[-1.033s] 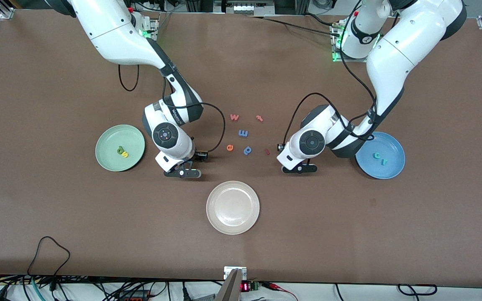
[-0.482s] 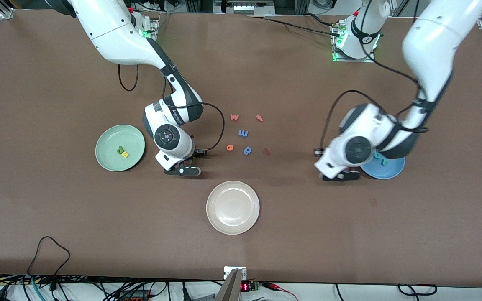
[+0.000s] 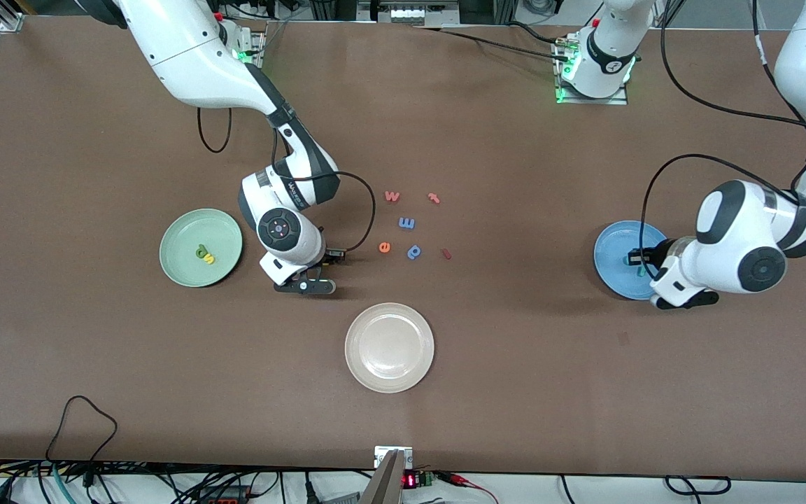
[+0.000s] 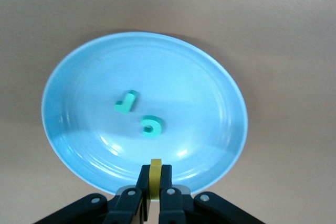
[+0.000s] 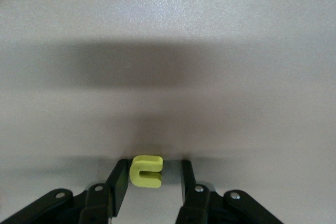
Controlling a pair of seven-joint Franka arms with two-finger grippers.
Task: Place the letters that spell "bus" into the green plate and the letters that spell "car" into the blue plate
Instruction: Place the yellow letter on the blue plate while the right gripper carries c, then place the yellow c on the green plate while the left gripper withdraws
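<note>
Table [image 3: 95, 364] status: green plate [image 3: 186, 269] toward the right arm's end has b [image 3: 201, 251] and s [image 3: 208, 260]; blue plate [image 3: 613, 273] toward the left arm's end has c [image 4: 151, 126] and r [image 4: 126, 102]. Left end effector [image 4: 154, 195] is over the blue plate's rim, clamped on the yellow a [image 4: 154, 174]; right end effector [image 5: 152, 182] is low at the table beside the green plate, fingers apart with the yellow u [image 5: 146, 171] between them (grip not confirmed). So four of six look placed, a and u left; only readable writing is the spare letters w, m, e, p mid-table.
</note>
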